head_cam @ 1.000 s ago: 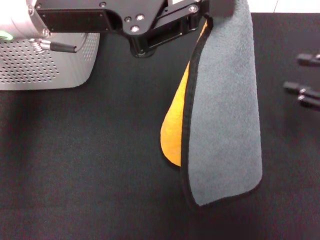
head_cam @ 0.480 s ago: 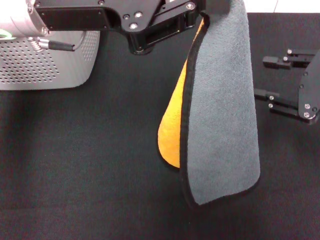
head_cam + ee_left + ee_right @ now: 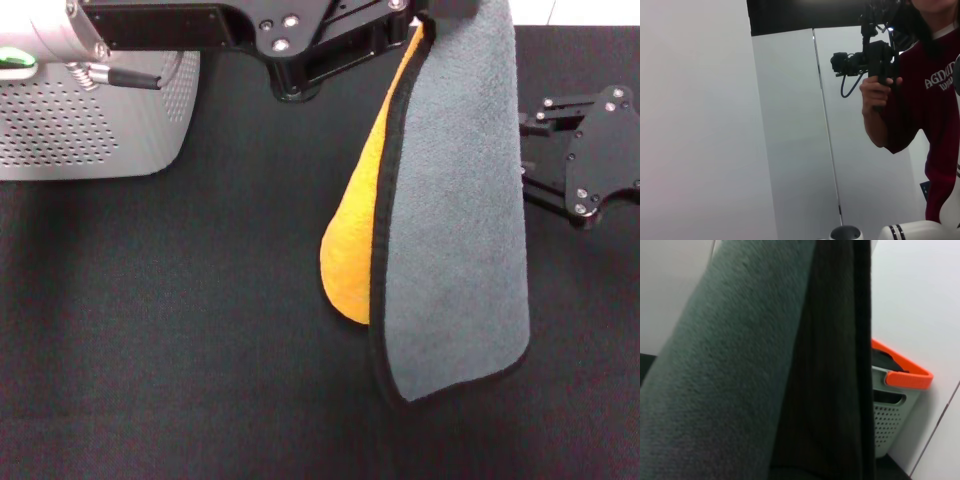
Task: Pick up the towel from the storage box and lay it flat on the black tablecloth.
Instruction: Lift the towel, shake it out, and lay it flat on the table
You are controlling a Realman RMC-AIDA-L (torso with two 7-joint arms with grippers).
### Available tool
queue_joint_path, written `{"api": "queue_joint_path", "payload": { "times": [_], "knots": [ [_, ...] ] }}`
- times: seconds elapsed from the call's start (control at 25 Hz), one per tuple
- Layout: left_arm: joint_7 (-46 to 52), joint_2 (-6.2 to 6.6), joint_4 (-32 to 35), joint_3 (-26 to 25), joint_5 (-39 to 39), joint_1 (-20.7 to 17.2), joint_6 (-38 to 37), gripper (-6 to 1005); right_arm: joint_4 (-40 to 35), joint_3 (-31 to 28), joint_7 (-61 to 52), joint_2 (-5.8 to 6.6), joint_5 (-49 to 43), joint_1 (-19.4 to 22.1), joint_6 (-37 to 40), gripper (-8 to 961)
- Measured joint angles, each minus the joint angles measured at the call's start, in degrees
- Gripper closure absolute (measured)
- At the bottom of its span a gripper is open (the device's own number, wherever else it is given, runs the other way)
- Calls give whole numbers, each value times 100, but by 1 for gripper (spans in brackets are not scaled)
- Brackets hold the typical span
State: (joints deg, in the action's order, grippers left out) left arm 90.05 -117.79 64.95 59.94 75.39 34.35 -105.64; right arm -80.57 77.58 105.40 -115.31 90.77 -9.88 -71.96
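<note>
The towel [image 3: 455, 210] hangs in the air over the black tablecloth [image 3: 170, 330], grey-teal side toward me, with its orange-yellow side showing along the left. My left gripper [image 3: 440, 8] holds the towel's top edge at the top of the head view, and its fingertips are mostly cut off there. From the right, my right gripper [image 3: 532, 146] reaches close to the towel's right edge, open and holding nothing. In the right wrist view the towel [image 3: 730, 370] fills most of the picture. The storage box [image 3: 90, 130] stands at the far left.
In the right wrist view the perforated grey storage box [image 3: 890, 425] shows an orange rim, with white wall behind it. The left wrist view shows white wall panels and a person [image 3: 935, 100] holding a camera rig.
My right gripper has come in from the right edge to just beside the towel. The left arm and hanging towel have shifted slightly to the right.
</note>
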Motion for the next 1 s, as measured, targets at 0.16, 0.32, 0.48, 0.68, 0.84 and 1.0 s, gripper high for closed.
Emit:
{"api": "queue_joint_path", "payload": {
  "times": [0.16, 0.32, 0.48, 0.68, 0.84, 1.0],
  "knots": [
    [-4, 1, -16, 0, 0, 5, 0, 962, 240, -7, 37, 0, 0, -132, 10, 590],
    [-26, 1, -53, 0, 1, 18, 0, 962, 513, 1, 324, 0, 140, -198, 10, 616],
    [-29, -2, -61, 1, 2, 19, 0, 962, 711, 12, 511, 0, 273, -276, 10, 679],
    [-11, -9, -64, 14, 10, 19, 0, 962, 942, 24, 591, 0, 305, -454, 10, 740],
    [-12, -23, -73, 37, 11, 19, 0, 962, 1137, 30, 626, -3, 310, -620, 0, 740],
    [-26, -24, -138, 43, 11, 19, 0, 962, 1282, 93, 669, -7, 393, -751, -38, 741]
  ]
}}
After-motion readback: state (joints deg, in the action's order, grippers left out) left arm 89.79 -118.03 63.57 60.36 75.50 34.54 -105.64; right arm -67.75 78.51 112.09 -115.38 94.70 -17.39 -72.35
